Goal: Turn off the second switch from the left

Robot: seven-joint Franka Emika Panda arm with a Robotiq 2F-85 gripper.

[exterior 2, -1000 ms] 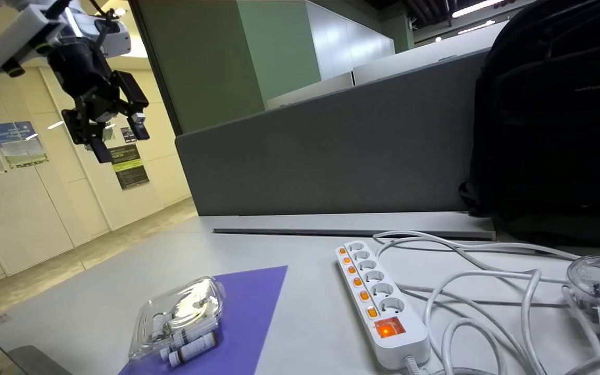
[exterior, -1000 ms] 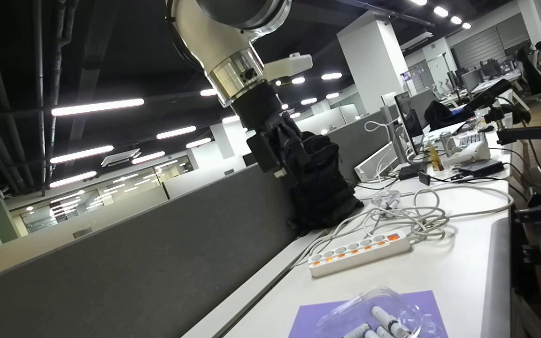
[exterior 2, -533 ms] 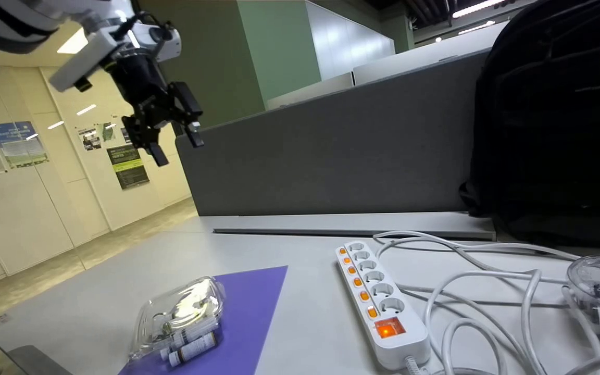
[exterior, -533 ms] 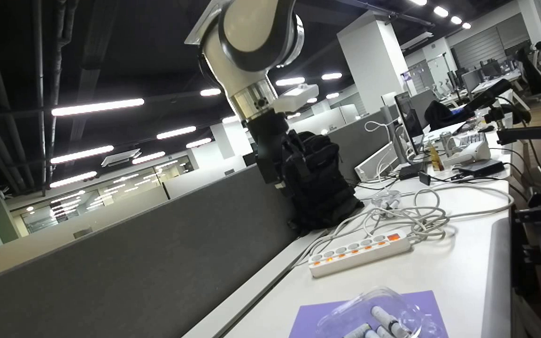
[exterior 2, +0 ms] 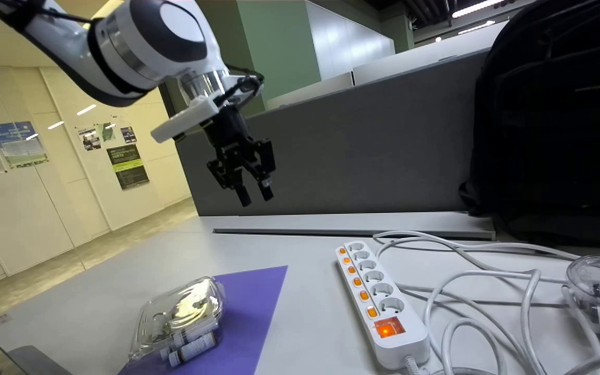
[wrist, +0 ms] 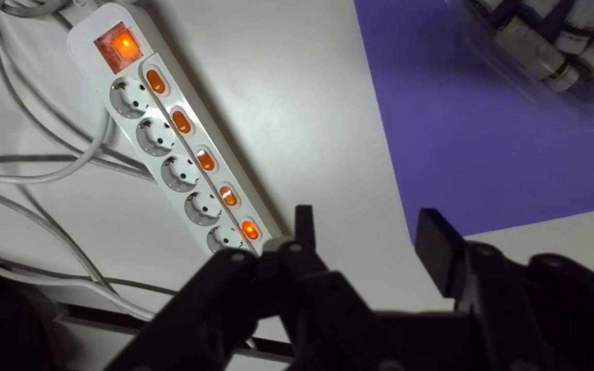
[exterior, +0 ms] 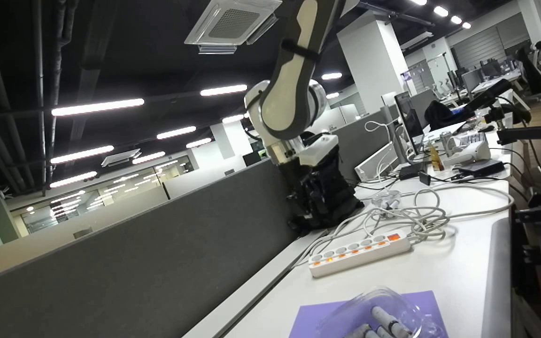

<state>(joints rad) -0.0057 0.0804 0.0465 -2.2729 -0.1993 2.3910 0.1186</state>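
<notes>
Below the wide-spread end effector [wrist: 366,232] (and off to one side) glows the fifth switch [wrist: 249,230].

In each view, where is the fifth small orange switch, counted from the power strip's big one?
In an exterior view: fifth switch, right of centre, low.
In an exterior view: fifth switch, right of centre, below middle.
Wrist view: fifth switch, left of centre, below middle, glowing.
Shared landmark: big lit switch.

Office: desk [exterior: 463,263], partition [exterior: 148,258], monitors [exterior: 407,121]
</notes>
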